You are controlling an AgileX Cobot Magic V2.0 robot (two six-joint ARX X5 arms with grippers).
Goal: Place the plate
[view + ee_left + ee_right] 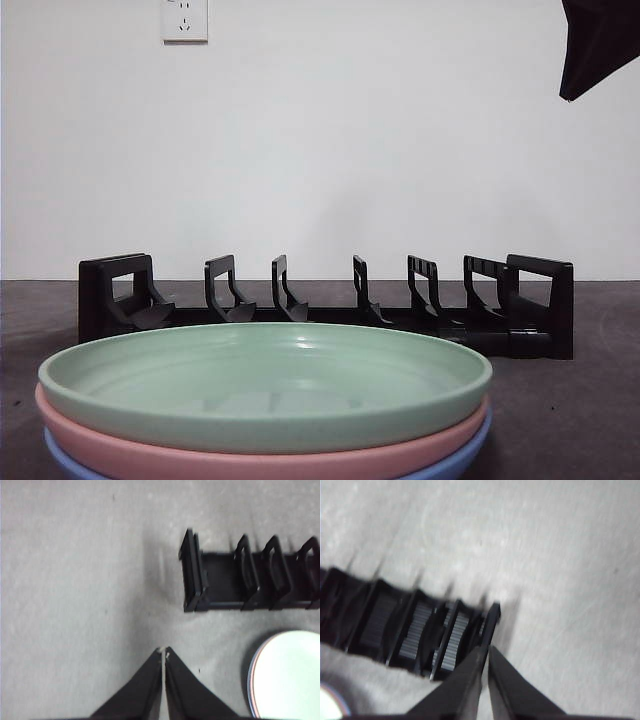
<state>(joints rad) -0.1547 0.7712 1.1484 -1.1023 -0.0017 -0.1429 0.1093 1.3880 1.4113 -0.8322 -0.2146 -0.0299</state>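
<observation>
Front view, green plate (pixel 265 385) atop pink plate (pixel 150 455) and blue plate (pixel 470 450), black dish rack (pixel 325 305) behind, left gripper (pixel 163 652) and right gripper (pixel 485 650) jaws closed, empty, above table (pixel 75 580).

Even, soft light fills the front view, with a faint sheen on the green plate (pixel 265 385) and a bright white wall (pixel 330 150). Both wrist views are washed-out; the right one is smeared by blur, the rack (pixel 410 630) streaked, casting soft shadows on the bench (pixel 75 580).

Both arms hang raised, the left hand (pixel 163 652) and right hand (pixel 485 650) each pressed closed and holding nothing.
</observation>
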